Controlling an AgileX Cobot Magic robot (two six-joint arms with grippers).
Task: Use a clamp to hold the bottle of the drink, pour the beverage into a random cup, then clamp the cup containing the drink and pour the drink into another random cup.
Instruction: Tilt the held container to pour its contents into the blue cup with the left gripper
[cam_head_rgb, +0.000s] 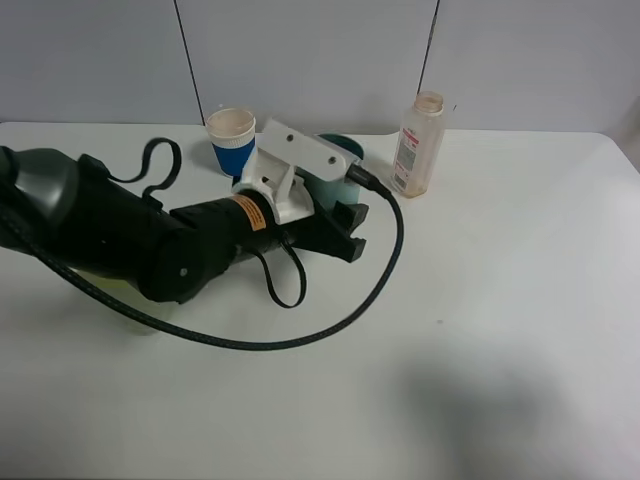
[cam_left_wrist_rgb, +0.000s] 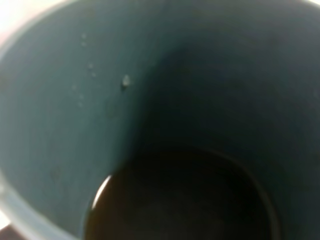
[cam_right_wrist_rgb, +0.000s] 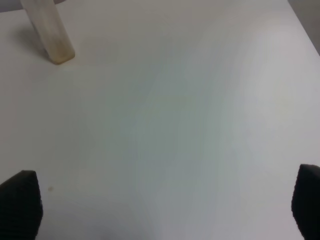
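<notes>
My left gripper (cam_head_rgb: 350, 228) reaches across the table to the teal cup (cam_head_rgb: 346, 165), which stands half hidden behind the white wrist-camera mount. The black fingers (cam_head_rgb: 347, 215) sit against the cup's near side and look closed on it. The left wrist view is filled by the inside of the teal cup (cam_left_wrist_rgb: 100, 100), with dark drink (cam_left_wrist_rgb: 185, 200) at its bottom; no fingers show there. The clear bottle (cam_head_rgb: 420, 145) stands uncapped to the right and looks empty; it also shows in the right wrist view (cam_right_wrist_rgb: 50, 35). A blue-and-white paper cup (cam_head_rgb: 232, 140) stands left of the teal cup. My right gripper (cam_right_wrist_rgb: 165, 210) is open over bare table.
The left arm's black cable (cam_head_rgb: 300, 335) loops over the middle of the white table (cam_head_rgb: 500, 300). The grey back wall runs close behind the cups and bottle. A soft shadow lies on the table at the front right.
</notes>
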